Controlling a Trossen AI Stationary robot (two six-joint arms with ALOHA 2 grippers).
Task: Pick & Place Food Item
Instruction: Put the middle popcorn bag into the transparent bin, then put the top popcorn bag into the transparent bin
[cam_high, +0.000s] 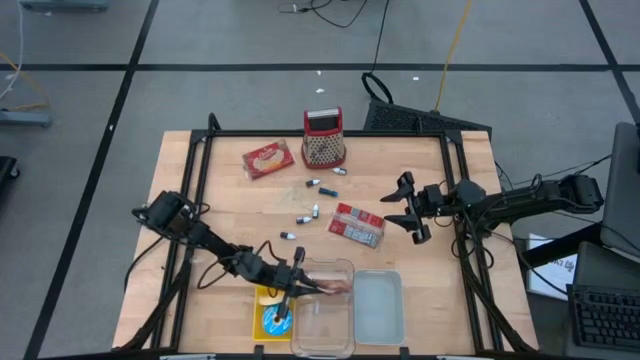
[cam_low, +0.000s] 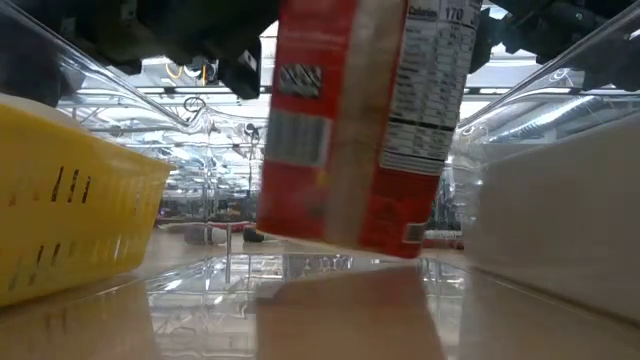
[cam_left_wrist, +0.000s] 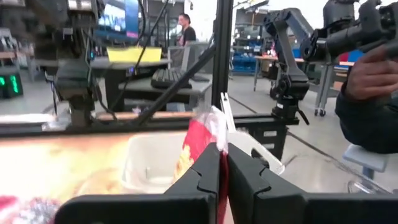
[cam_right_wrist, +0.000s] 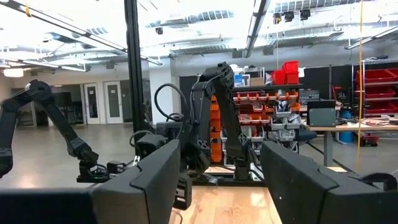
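A red food packet (cam_high: 330, 287) with a nutrition label (cam_low: 430, 90) hangs over a clear plastic bin (cam_high: 349, 330) near the table's front edge. My left gripper (cam_high: 297, 285) reaches in from the table's left and is shut on the packet (cam_left_wrist: 198, 140). In the low view the packet (cam_low: 350, 130) hangs tilted inside the bin, its lower end just above the floor. My right gripper (cam_high: 408, 208) waits open at the right of the table, above the surface, with nothing between its fingers (cam_right_wrist: 155, 180). My left gripper pinches the red packet by its crimped end (cam_left_wrist: 214, 134) between the two shut fingers (cam_left_wrist: 202, 177). The fingers come about level from the table's left. The packet sticks out past the fingertips over the bin, tilted and lifted clear of the bin's floor (cam_low: 330, 300).
A second bin with a whitish inside (cam_high: 378, 305) stands right of the clear one, and a yellow tray (cam_high: 270, 300) with a blue disc left of it. Farther back lie a red-and-white packet (cam_high: 357, 224), a red and metal grater, a red box (cam_high: 323, 137) and several small loose pieces (cam_high: 315, 212).
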